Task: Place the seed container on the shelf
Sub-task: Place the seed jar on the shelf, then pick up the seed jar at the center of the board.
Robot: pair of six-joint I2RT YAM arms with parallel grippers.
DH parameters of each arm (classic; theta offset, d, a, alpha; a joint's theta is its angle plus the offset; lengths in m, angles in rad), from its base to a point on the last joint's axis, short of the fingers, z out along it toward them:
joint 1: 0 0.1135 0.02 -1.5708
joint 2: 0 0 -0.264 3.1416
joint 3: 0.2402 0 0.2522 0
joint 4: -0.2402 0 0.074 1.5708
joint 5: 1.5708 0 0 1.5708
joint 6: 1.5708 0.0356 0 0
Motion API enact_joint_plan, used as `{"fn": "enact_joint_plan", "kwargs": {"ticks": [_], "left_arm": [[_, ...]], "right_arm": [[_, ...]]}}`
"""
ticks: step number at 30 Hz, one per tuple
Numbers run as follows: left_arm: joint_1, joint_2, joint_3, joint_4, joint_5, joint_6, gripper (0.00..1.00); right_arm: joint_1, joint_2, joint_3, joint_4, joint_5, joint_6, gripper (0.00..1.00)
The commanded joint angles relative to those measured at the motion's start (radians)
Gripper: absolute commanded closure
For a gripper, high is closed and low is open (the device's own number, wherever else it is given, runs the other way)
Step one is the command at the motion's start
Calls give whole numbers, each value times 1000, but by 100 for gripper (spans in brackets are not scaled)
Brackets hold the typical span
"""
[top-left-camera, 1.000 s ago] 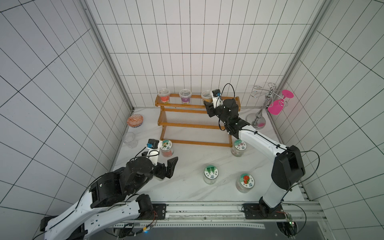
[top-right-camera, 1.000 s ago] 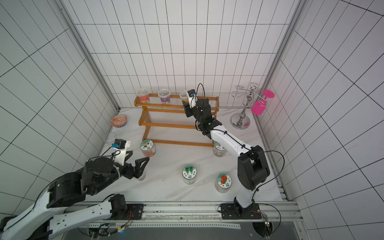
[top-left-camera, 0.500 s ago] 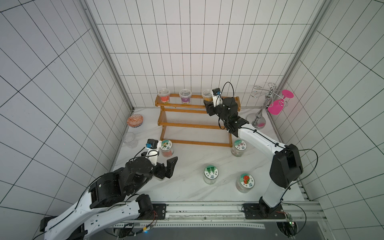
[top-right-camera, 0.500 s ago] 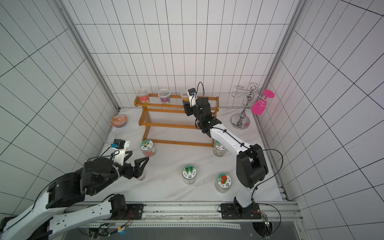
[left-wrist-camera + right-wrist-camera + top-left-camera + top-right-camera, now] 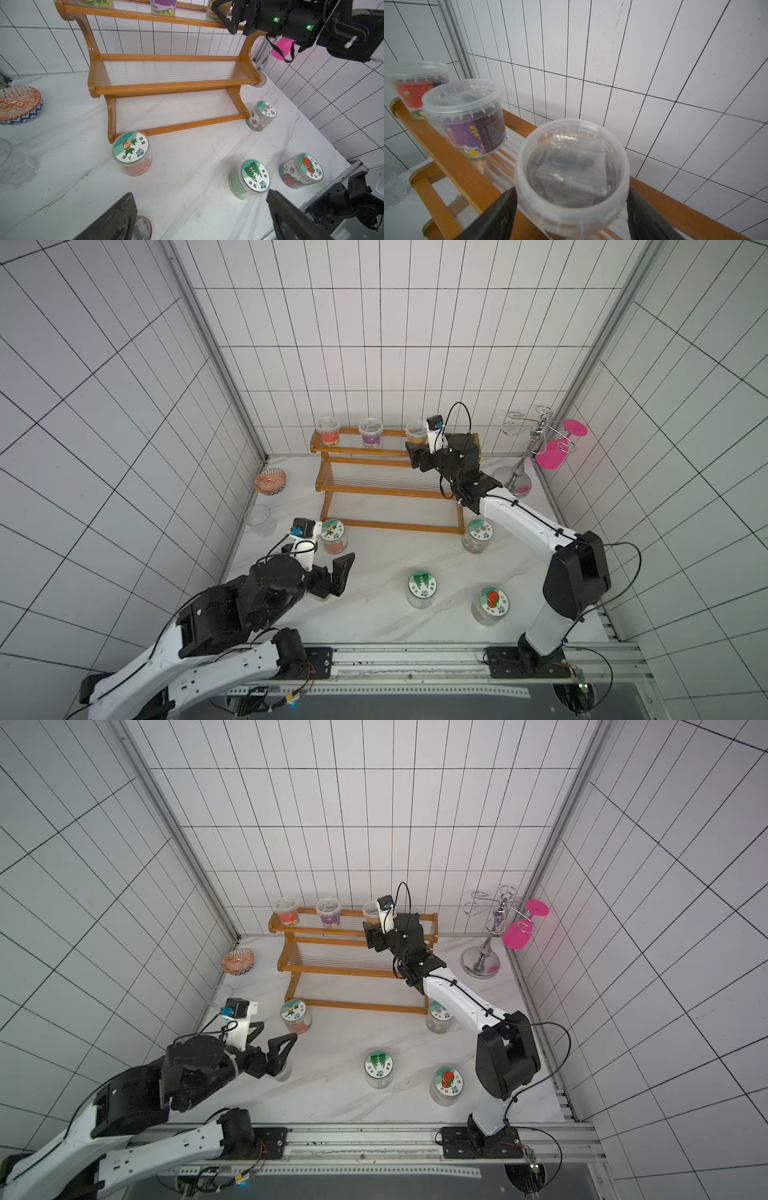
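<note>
Seed container is sitting on shelf top tier. Right hand is hovering just beside it. Left hand is hanging above tabletop.

You get bright, diffuse light, faint shadows on the worktop; wall tiles bow at top-view edges; seed container blurs close-up.

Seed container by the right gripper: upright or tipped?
Upright. The seed container stands lid-up on the top tier of the shelf, in line with the purple tub and red tub.
</note>
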Motion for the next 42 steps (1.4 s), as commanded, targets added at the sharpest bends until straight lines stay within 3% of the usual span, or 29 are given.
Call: {"fn": "enact_joint_plan", "kwargs": {"ticks": [1, 14, 22, 25, 30, 33, 38, 42], "left_arm": [[5, -5, -13, 12, -8, -10, 1], [5, 45, -26, 3, -50, -71, 1], [12, 113, -39, -77, -129, -229, 1], [50, 145, -64, -124, -106, -311, 1], [181, 173, -148, -138, 35, -408, 1], [196, 183, -157, -154, 40, -472, 1], [313, 219, -244, -173, 123, -603, 1], [345, 254, -277, -182, 112, -696, 1]], "right_arm": [[-8, -92, -42, -16, -28, 12, 15], [-8, -373, -221, -249, -102, 108, 10], [-7, -543, -393, -329, -175, 209, 2], [-6, -578, -435, -380, -213, 222, 1], [-6, -617, -504, -424, -255, 244, 1], [-5, -628, -536, -417, -283, 235, 1], [-4, -629, -563, -430, -322, 202, 1], [-3, -632, -577, -434, -325, 186, 1]]}}
